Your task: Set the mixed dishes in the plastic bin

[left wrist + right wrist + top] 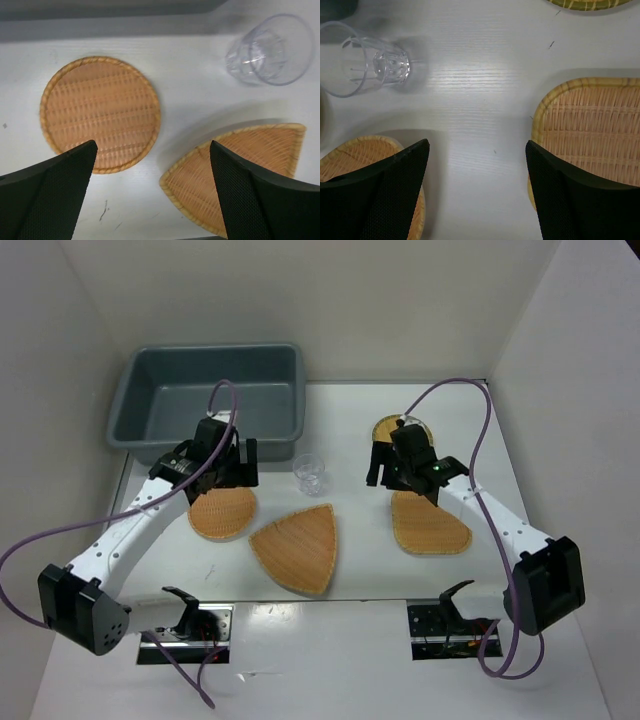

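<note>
The blue-grey plastic bin [150, 425] stands at the back left; I see only its bare floor inside. A round woven plate [222, 512] lies in front of it, a rounded-triangle plate [298, 545] at the middle and a rounded-square plate [430, 523] at the right. A small yellowish round plate [388, 427] is partly hidden behind my right arm. My left gripper [245, 465] hovers open between the round plate [100, 114] and the triangle plate [245, 165]. My right gripper [378, 465] hovers open over bare table between the triangle plate [350, 155] and the square plate [590, 130]. Both grippers are empty.
A clear plastic cup [311, 473] stands between the two grippers; it also shows in the left wrist view [270, 50] and the right wrist view [365, 65]. White walls close in the table on the left, back and right. The bin's wall [100, 10] is just beyond the left gripper.
</note>
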You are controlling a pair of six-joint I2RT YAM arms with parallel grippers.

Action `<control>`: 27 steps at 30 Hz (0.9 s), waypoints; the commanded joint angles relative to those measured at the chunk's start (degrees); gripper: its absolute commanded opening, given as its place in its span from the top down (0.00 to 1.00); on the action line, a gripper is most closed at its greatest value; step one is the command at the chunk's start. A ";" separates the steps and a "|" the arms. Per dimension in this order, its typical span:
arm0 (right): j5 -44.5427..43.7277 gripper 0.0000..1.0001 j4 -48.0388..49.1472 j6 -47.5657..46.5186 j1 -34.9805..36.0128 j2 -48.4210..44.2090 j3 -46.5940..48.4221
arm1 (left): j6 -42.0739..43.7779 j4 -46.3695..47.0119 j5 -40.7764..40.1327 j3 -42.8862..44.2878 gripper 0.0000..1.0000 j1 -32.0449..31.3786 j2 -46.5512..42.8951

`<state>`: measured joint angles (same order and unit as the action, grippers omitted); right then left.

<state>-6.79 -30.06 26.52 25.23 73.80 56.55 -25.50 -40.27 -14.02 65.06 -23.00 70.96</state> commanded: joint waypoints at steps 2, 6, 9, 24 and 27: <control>1.95 0.17 3.34 1.07 -0.27 1.87 1.98 | -0.15 9.83 7.15 -1.59 0.00 -0.11 -4.67; 2.48 0.17 3.35 1.60 -0.27 2.40 2.51 | -6.30 20.38 6.75 -6.51 0.00 -0.63 -6.01; 2.48 0.17 3.35 1.60 -0.27 2.40 2.51 | -11.32 31.10 7.07 -9.86 0.00 -0.64 -1.90; 0.90 0.18 2.30 2.66 -0.27 -1.11 -0.39 | -9.04 30.34 -8.38 6.48 0.12 -13.47 25.27; 0.28 0.18 2.29 2.66 -0.27 -1.73 -0.92 | -9.04 30.34 -9.96 6.49 0.21 -14.00 26.68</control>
<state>-4.78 -29.08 28.73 25.23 74.96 56.53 -34.72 -11.25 -19.18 69.34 -36.36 96.27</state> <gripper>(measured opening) 0.819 0.828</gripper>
